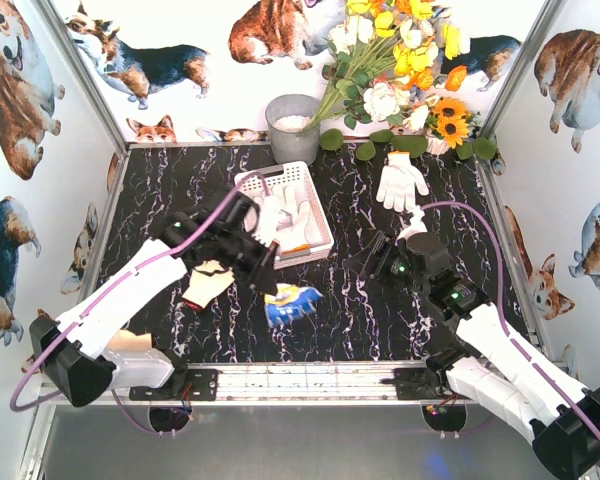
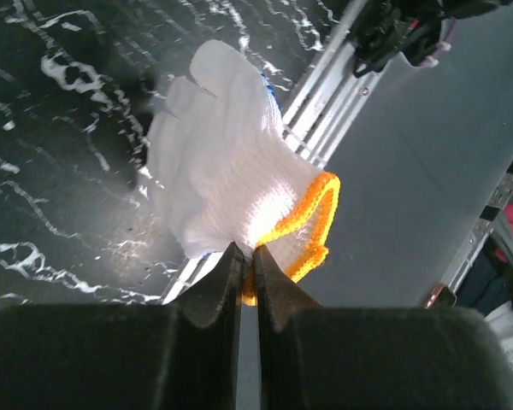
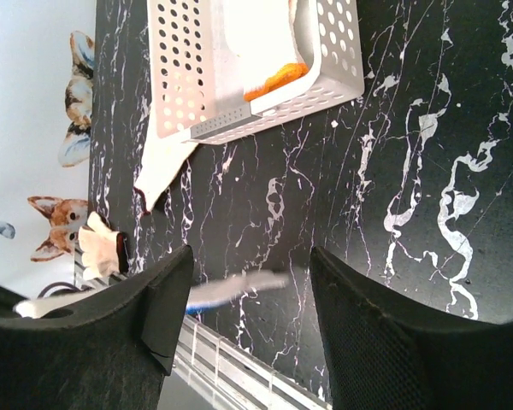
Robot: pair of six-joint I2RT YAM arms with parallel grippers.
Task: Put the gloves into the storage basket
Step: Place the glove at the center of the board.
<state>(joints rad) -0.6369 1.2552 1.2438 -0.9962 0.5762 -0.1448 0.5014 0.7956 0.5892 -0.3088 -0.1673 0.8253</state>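
Only the top view shows the full layout. A tan-palmed glove (image 1: 208, 285) lies flat under the left arm, at 8 o'clock from bench (image 1: 180, 190) centre.

The left fingers (image 2: 227, 286) are closed, pinching a white glove with orange cuff (image 2: 231, 162) by the cuff. The left wrist view shows that pinch, plus a sliver of blue at the glove's edge. From the top, this glove hangs in front of the storage basket (image 3: 175, 77).

The basket sits at 12 o'clock with white gloves inside (image 1: 295, 215); their number is unclear from above. The right wrist view adds an orange patch on one of them.

The held glove, blue and yellow from above, is at 6 o'clock. The right fingers (image 3: 167, 299) are spread wide with nothing between them, over bare bench at 3 o'clock. A plain white glove (image 1: 402, 182) lies flat at 1 o'clock, well apart from the basket. A grey bucket (image 1: 292, 128) stands just behind the basket.

Counts:
- Basket: one.
- Bucket: one.
- Gloves outside the basket: four, one of them held.
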